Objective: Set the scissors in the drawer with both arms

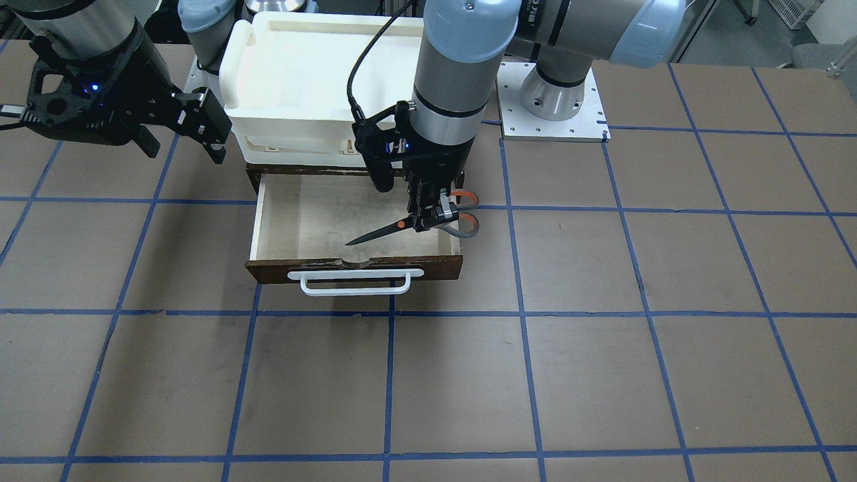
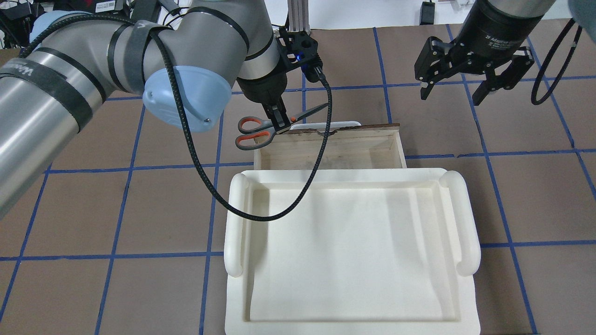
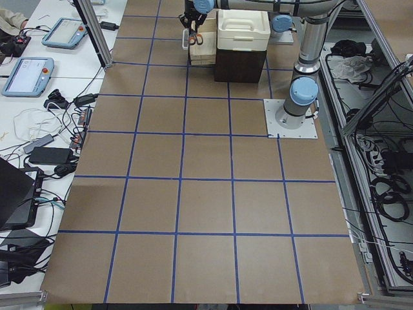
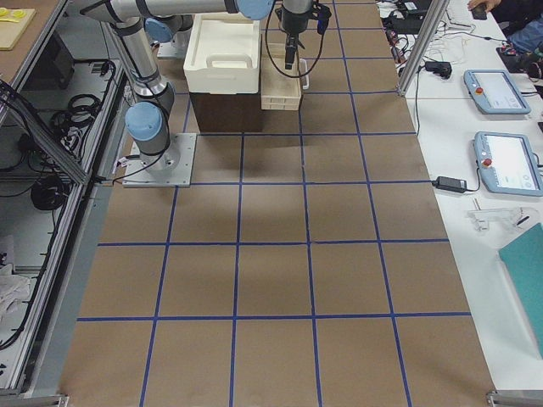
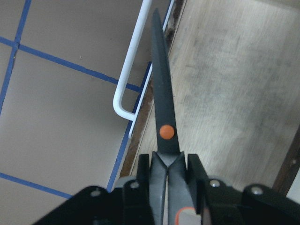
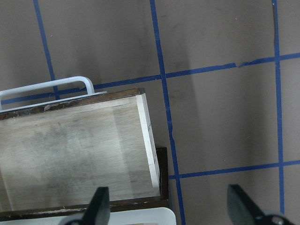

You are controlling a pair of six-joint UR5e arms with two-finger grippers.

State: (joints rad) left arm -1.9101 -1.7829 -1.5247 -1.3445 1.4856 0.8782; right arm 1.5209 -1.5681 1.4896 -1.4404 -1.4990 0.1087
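Observation:
The scissors (image 1: 378,233) hang in my left gripper (image 1: 428,217), which is shut on them just behind the orange pivot. They are held level over the open drawer (image 1: 315,221), at its side nearest my left arm. The blades point across the drawer toward its other side; the orange-lined loops stick out past the drawer's side wall. In the left wrist view the closed blades (image 5: 161,108) lie along the drawer's front edge between my fingers (image 5: 197,168). My right gripper (image 1: 184,150) is open and empty, hovering beside the drawer's other side; it also shows in the overhead view (image 2: 451,97).
A cream-white plastic tray (image 2: 354,242) sits on top of the dark cabinet behind the drawer. A black cable (image 2: 321,153) loops from my left wrist over the drawer and tray. The brown table has blue tape lines (image 1: 388,375). The left arm's white base plate (image 1: 556,100) is near the cabinet.

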